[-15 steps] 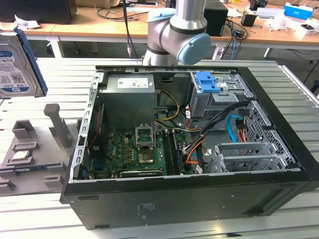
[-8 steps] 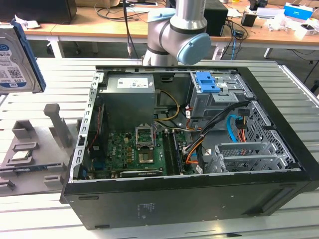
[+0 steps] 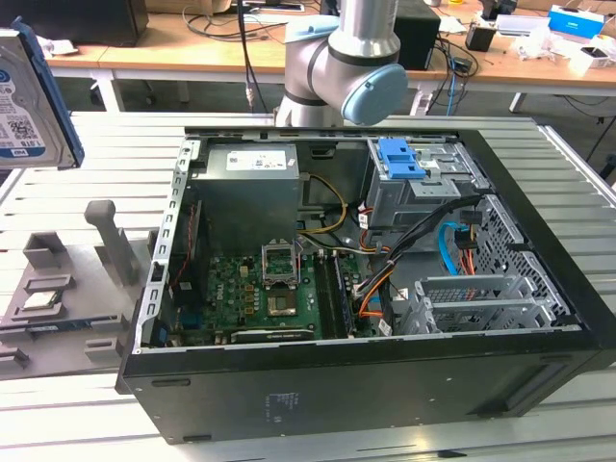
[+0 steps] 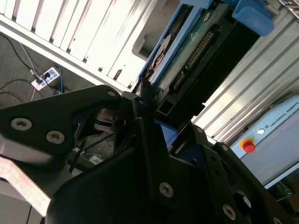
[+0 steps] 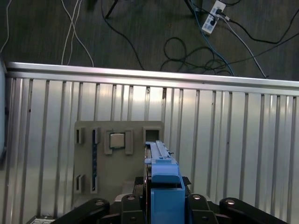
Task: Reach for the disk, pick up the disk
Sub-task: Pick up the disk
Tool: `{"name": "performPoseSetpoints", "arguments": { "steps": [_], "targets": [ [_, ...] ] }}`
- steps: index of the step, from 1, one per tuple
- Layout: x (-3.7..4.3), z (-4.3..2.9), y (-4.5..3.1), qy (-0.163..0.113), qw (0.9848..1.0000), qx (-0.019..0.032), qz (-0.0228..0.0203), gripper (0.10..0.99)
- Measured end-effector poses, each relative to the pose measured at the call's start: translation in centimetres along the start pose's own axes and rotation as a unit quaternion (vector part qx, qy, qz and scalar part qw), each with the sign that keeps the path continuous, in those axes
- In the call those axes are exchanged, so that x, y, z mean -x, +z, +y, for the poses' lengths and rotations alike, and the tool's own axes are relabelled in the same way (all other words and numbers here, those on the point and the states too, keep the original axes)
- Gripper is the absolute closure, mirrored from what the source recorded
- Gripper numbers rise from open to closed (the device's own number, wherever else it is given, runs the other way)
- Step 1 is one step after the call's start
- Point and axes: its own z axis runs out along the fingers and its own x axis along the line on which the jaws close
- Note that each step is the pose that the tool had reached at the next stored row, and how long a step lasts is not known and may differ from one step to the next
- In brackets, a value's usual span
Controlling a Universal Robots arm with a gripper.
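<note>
Black two-fingered gripper [image 5: 162,184] clamped on the disk: in the first wrist view its jaws stand one on each side of the drive's narrow edge and press against it, open only as far as the thickness of the drive. In the second wrist view a long black finger [image 4: 147,140] lies against the drive's side. The book-sized rectangular silver metal disk [image 3: 24,96] hangs in the air at the exterior view's left edge. It is tilted and partly cut off by the frame, above the slatted aluminium table [image 3: 87,144] and well apart from the open black computer case [image 3: 385,385]. Its silver face carries a blue-and-white barcode label, and a blue plastic rail runs along its long edge. The first wrist view shows the same disk [image 5: 159,151] edge-on, with its blue rail uppermost. The second wrist view shows its underside [image 4: 191,51], a green circuit board with a row of connector pins, framed by the blue rails. Directly below the held drive lies a flat grey fixture plate [image 5: 119,172] with several slots. One recess of the plate holds a small flat grey square piece [image 5: 117,140]. In the exterior view this plate [image 3: 58,318] rests on the table just to the left of the case. The grey robot arm [image 3: 337,58] rises behind the case, on its far side. Inside the case are a green motherboard [image 3: 250,289] and a bright blue plastic clip [image 3: 399,159] on the drive cage.
</note>
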Motion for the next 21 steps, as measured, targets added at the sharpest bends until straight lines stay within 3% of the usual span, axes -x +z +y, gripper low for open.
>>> {"name": "performPoseSetpoints", "arguments": {
  "steps": [13, 21],
  "targets": [
    [-0.01, -0.02, -3.26, 0.0, 1.0, 0.0007, 0.0, 0.718],
    [-0.02, -0.04, -4.68, 0.0, 1.0, 0.001, 0.0, 0.718]
  ]
}}
